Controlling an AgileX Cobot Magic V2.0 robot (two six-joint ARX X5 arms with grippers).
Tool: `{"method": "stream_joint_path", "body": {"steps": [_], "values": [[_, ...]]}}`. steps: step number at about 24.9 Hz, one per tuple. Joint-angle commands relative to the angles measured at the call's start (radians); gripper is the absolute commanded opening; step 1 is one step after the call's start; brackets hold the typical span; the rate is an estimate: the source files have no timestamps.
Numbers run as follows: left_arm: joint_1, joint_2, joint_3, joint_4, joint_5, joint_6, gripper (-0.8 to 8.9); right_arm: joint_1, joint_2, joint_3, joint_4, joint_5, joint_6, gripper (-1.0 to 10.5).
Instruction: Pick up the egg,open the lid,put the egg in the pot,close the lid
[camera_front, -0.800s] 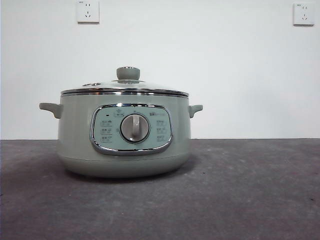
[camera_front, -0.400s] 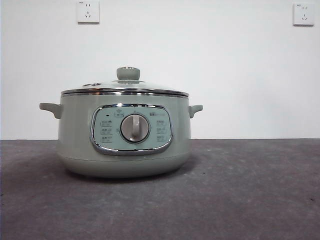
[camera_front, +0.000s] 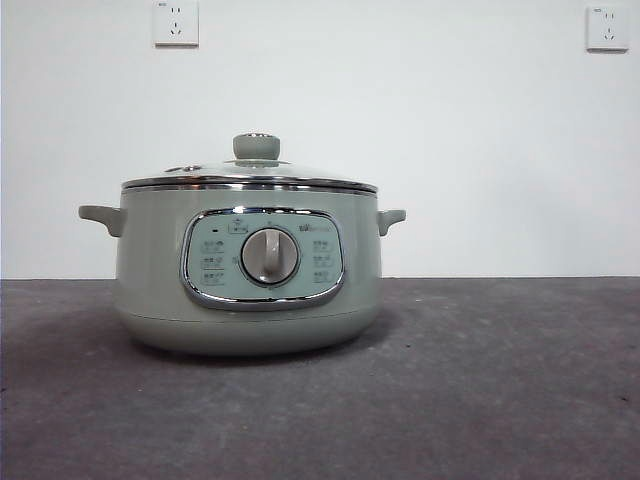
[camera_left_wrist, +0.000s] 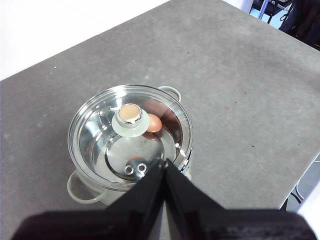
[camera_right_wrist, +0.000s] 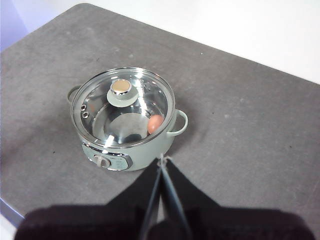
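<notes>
Front view matches a second ago: lid (camera_front: 250, 178) seated on the pot (camera_front: 248, 285), nothing moved. Through the glass my egg (camera_left_wrist: 153, 123) lies inside. Both my left fingers (camera_left_wrist: 163, 162) and right fingers (camera_right_wrist: 162, 160) hang closed, empty, above the counter (camera_right_wrist: 250, 130). I judge the task done.

Egg (camera_left_wrist: 153, 123) in lidded pot (camera_left_wrist: 172, 92)

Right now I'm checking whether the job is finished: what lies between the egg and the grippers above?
The closed glass lid. Both wrist views show the egg under it inside the pot, with both grippers above, empty.
</notes>
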Motion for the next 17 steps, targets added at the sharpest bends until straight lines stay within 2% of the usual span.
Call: {"method": "stream_joint_path", "body": {"steps": [1,17], "values": [[0.002,-0.002,-0.003,0.007,0.003,-0.003,-0.04,0.001,0.009,-0.006,-0.024,0.000,0.024,0.0],[0.002,0.027,-0.002,0.006,0.002,-0.004,-0.04,0.000,0.094,-0.006,-0.024,0.015,0.024,0.0]]}}
